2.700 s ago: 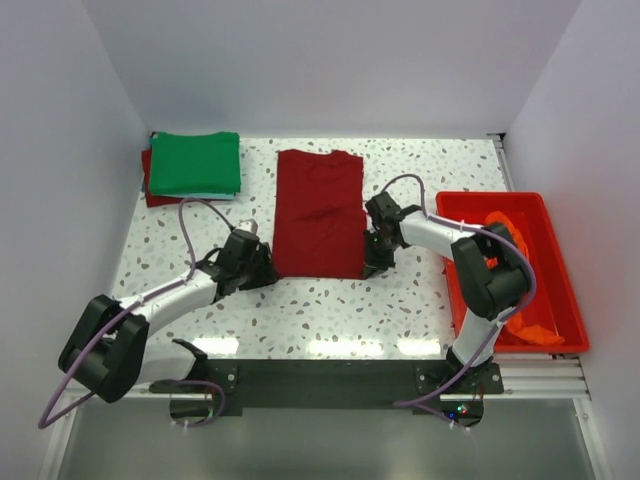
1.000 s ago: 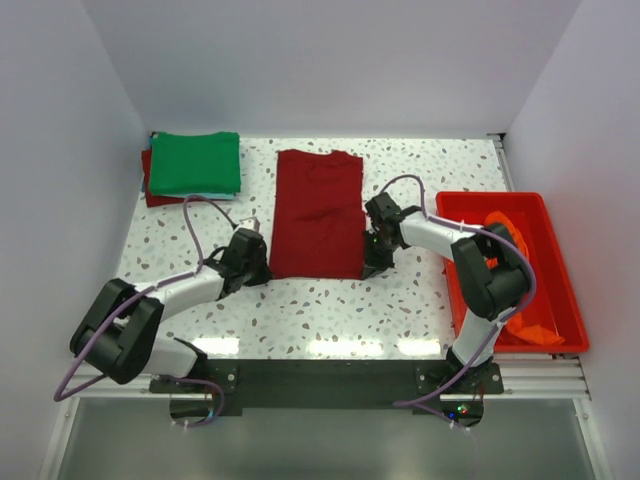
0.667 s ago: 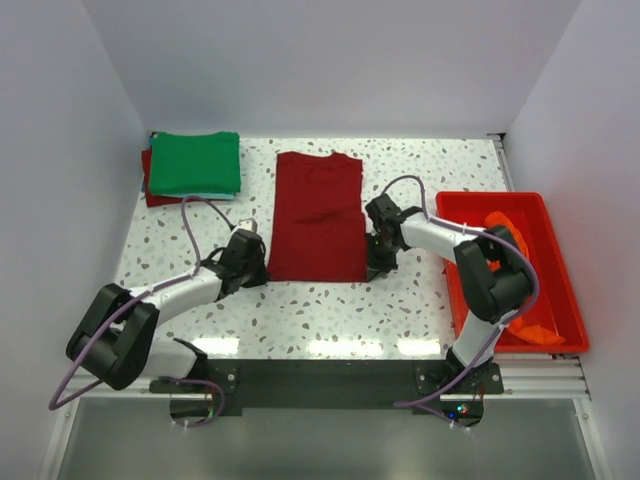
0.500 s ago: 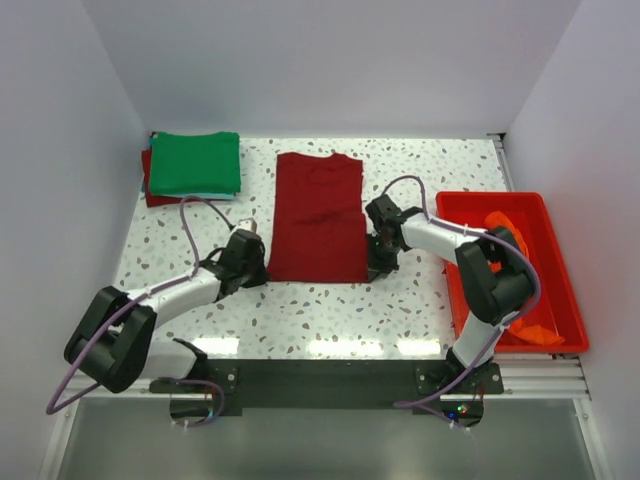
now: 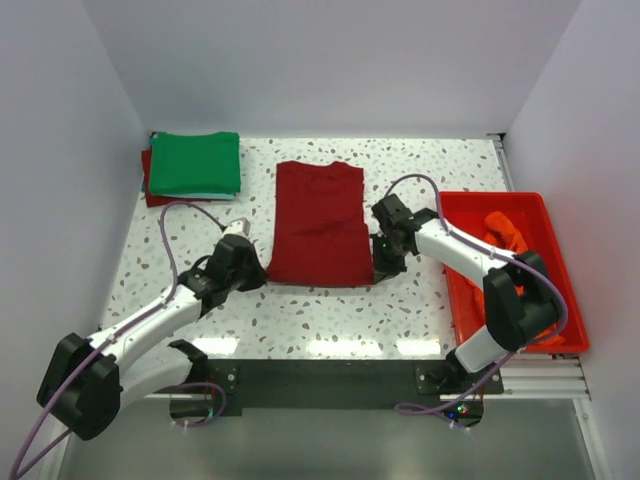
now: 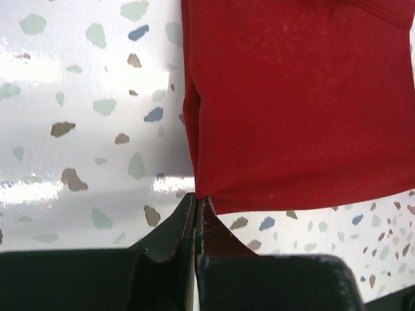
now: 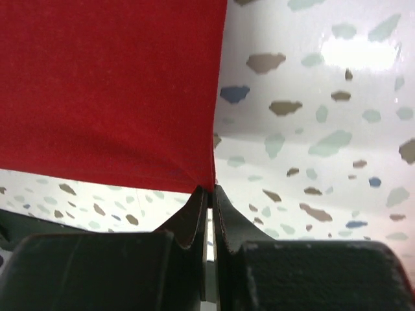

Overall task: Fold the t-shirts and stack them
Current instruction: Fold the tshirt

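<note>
I had my left tool (image 6: pixel 196 204) pinched tight on the near left corner of the dark red cotton t-shirt (image 5: pixel 318 225), and my right tool (image 7: pixel 211 194) pinched tight on its near right corner. That shirt lay flat in the middle of the speckled white table (image 5: pixel 320 310) as a long narrow panel running from near to far, its near hem stretched between my two tools.

The cloth looked thin, light and limp. I judged that it would sag and crease wherever it was not supported, and that it would slide easily on the glossy table. Its corners seemed the right places to hold it, both layers caught together and both sides lifted evenly so that the hem stayed straight. A pinch on only one layer could let the panel fall open.

I counted two dark red shirts. One was in my tools. The other was a folded dark red shirt (image 5: pixel 148 190) at the far left, showing only as an edge under the one folded bright green shirt (image 5: pixel 195 163). Crumpled orange cloth (image 5: pixel 505 230) lay in the one rigid red plastic tub (image 5: pixel 490 197) on the right. I took it for a single shirt, though I could not tell for sure.
</note>
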Available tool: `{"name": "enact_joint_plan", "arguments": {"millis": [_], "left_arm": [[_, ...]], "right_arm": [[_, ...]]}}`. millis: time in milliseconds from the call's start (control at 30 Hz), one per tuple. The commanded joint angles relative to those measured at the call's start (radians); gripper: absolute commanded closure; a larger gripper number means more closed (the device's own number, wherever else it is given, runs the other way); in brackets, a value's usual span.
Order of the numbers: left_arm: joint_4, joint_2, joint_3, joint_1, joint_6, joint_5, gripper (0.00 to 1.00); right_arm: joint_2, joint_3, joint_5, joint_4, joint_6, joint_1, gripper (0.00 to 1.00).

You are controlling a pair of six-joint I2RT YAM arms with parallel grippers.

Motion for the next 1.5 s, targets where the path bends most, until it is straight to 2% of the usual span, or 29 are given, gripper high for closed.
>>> {"name": "enact_joint_plan", "arguments": {"millis": [0, 233, 367, 600, 767, 1033, 1300, 1467], "left_arm": [[-0.111, -0.053, -0.012, -0.026, -0.023, -0.025, 1.0], [-0.294, -0.222, 0.002, -0.054, -0.059, -0.009, 1.0], [-0.369, -0.266, 0.034, -0.072, -0.078, 0.031, 1.0], [-0.478, -0.294, 0.196, -0.087, -0.091, 0.031, 1.0], [-0.454, -0.222, 0.301, -0.089, -0.077, 0.034, 1.0], [-0.334, -0.145, 0.316, -0.087, -0.072, 0.008, 1.0], [-0.182, -0.011, 0.387, -0.083, -0.056, -0.005, 1.0], [-0.159, 0.079, 0.474, -0.052, -0.008, 0.008, 1.0]], "right_arm": [[-0.091, -0.016, 0.084, -0.138, -0.012, 0.03, 1.0], [-0.241, -0.032, 0.11, -0.241, 0.064, 0.09, 1.0], [-0.317, -0.035, 0.105, -0.317, 0.1, 0.107, 1.0], [-0.429, 0.006, 0.11, -0.412, 0.149, 0.11, 1.0], [-0.424, 0.077, 0.148, -0.439, 0.156, 0.108, 1.0], [-0.343, 0.195, 0.283, -0.391, 0.153, 0.099, 1.0], [-0.217, 0.325, 0.283, -0.308, 0.066, 0.03, 1.0], [-0.148, 0.402, 0.263, -0.273, 0.014, -0.043, 1.0]]}}
